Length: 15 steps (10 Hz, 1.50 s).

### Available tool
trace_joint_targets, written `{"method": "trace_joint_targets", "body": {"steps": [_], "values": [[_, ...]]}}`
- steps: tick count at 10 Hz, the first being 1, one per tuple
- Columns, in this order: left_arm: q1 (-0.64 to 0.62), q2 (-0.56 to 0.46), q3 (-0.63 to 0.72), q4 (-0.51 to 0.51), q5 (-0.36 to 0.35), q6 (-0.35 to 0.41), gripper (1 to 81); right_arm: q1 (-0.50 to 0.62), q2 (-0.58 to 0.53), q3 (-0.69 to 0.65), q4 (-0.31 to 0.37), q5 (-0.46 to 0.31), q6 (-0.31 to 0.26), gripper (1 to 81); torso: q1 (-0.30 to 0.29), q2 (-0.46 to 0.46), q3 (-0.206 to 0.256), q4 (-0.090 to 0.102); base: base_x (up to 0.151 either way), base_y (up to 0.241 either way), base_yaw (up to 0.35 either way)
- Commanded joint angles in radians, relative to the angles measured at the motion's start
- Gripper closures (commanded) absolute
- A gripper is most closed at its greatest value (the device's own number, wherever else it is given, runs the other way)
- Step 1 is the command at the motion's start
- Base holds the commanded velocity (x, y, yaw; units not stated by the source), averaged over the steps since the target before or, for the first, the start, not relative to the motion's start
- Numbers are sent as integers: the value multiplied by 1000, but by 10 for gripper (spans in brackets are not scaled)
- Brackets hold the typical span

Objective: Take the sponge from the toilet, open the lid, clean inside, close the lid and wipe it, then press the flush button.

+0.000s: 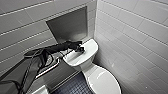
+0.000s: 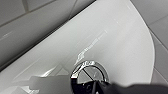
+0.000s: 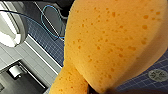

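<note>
The white toilet (image 1: 102, 80) stands in the corner with its lid down. My left arm reaches in over the tank top (image 1: 75, 58), and my left gripper (image 1: 81, 49) is shut above its middle. In the left wrist view the round chrome flush button (image 2: 89, 74) sits in the glossy tank top, with my left gripper (image 2: 96, 88) right at its near edge. Whether it touches the button I cannot tell. The orange sponge (image 3: 112, 42) looms large in the right wrist view, pinched at its narrow end by my right gripper (image 3: 96, 89), which hangs over the floor.
A flat grey panel is on the tiled wall behind the tank. A metal grab bar (image 1: 48, 68) runs along the left wall. The right tiled wall (image 1: 140, 37) stands close to the bowl. The dark tiled floor (image 3: 50, 47) has a round drain (image 3: 157, 74).
</note>
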Motion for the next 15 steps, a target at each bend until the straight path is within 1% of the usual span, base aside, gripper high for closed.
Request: {"method": "trace_joint_targets", "body": {"steps": [1, 2, 4, 9, 11, 15], "values": [[-148, -64, -41, 50, 41, 9, 811, -37, 2, 12, 10, -84, 3, 811, 0, 0, 0, 0, 0, 0, 0], [-130, -58, -41, 52, 41, 11, 811, -38, 5, 12, 10, -84, 3, 811, 0, 0, 0, 0, 0, 0, 0], [-98, -26, -41, 124, 41, 1, 811, -38, 16, -1, 8, -84, 3, 811, 0, 0, 0, 0, 0, 0, 0], [-96, -6, -38, 127, 41, 1, 811, -38, 42, -44, 7, -84, 3, 811, -1, 0, 0, 0, 0, 0, 0], [-139, -4, -29, 118, 43, -25, 811, -38, 44, -45, 5, -84, 3, 811, -1, 0, 0, 0, 0, 0, 0], [-276, -55, 97, 113, 55, -110, 811, -38, 45, -47, 5, -84, 3, 811, 0, 0, 0, 0, 0, 0, 0]]}}
